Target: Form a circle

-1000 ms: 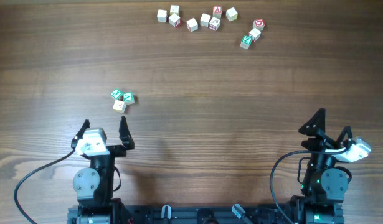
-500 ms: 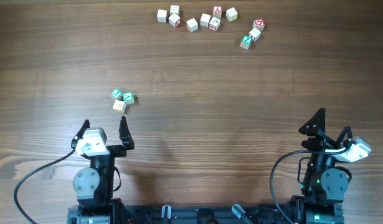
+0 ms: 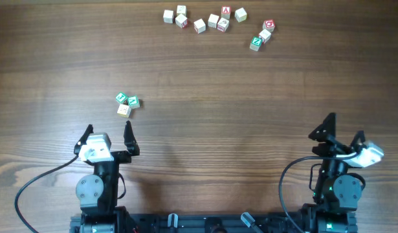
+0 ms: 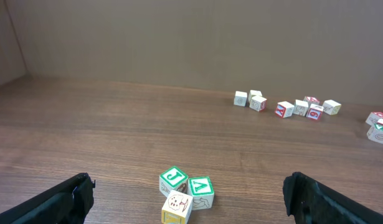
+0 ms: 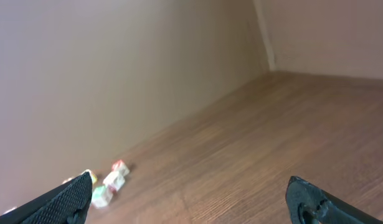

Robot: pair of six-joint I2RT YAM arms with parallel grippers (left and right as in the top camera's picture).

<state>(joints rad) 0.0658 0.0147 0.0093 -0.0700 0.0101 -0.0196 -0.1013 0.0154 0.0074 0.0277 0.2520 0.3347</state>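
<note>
Your left claw [image 3: 108,127] and right claw [image 3: 344,128] both gape released and empty, the three-cube cluster lying near the left one on the table [image 3: 211,90].

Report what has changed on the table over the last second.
Only the right gripper shifted, a touch toward the left in the overhead view; nothing was gripped or released. The left gripper, the three-cube cluster and the far cubes stayed put, and both grippers are open as before.

Far cubes [image 3: 213,21]: markings too small overhead; blurred in right wrist view, some partly hidden behind right pincer [image 5: 190,182].
</note>
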